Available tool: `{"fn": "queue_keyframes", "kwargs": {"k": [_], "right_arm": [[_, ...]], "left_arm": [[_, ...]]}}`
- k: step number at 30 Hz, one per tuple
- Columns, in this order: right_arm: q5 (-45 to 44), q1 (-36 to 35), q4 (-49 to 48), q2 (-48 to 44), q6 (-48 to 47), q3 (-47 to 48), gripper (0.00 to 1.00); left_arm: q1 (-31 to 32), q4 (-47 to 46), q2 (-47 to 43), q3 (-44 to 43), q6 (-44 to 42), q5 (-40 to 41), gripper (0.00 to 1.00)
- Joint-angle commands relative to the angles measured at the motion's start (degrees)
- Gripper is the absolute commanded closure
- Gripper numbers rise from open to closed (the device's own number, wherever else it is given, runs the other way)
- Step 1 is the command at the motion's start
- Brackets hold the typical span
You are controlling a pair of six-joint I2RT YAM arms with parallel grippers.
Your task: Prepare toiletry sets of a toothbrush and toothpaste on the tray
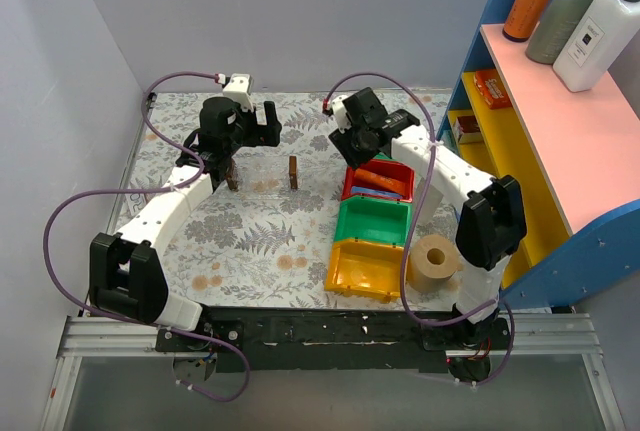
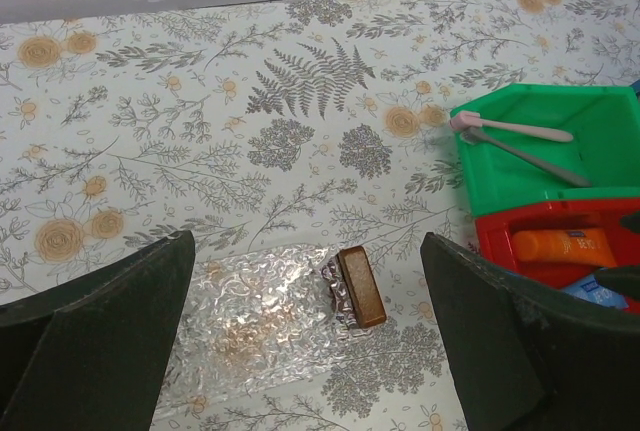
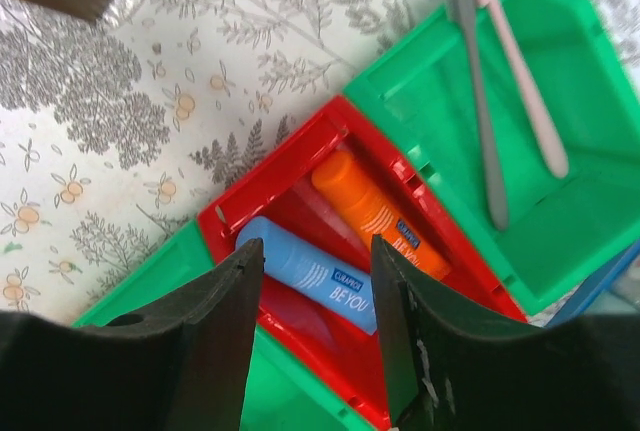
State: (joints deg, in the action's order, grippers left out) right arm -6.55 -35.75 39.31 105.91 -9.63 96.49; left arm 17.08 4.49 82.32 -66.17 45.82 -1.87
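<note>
Right claw [image 3: 318, 251] half open over bright-blue toothpaste [image 3: 300, 271] lying in red bin [image 3: 265, 166]

The toothpaste [image 3: 300, 269] loses its printed end behind the right pincer [image 3: 318, 251]; the tray [image 2: 260, 321] (clear, faint against the counter [image 2: 300, 81]) has one end hidden behind the left pincer [image 2: 305, 251].
</note>
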Motion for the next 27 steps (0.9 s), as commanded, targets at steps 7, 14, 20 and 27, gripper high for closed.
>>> {"fn": "queue_keyframes", "kwargs": {"k": [7, 14, 20, 27], "right_arm": [[-1.19, -2.57, 6.66, 6.24, 6.81, 2.04, 0.44], [-2.25, -0.47, 1.66, 5.98, 6.73, -4.37, 0.43], [1.62, 0.50, -3.27, 2.73, 2.60, -8.33, 0.44], [2.06, 4.01, -5.55, 0.18, 1.98, -9.91, 0.45]], "left_arm": [[0.23, -0.80, -1.64, 0.34, -0.73, 1.17, 0.02], [0.23, -0.89, -2.52, 0.60, -1.79, 3.71, 0.02], [0.32, -0.98, -1.91, 0.61, -1.88, 3.80, 0.02], [0.32, -1.24, -1.20, 0.96, -2.05, 3.89, 0.02]]}}
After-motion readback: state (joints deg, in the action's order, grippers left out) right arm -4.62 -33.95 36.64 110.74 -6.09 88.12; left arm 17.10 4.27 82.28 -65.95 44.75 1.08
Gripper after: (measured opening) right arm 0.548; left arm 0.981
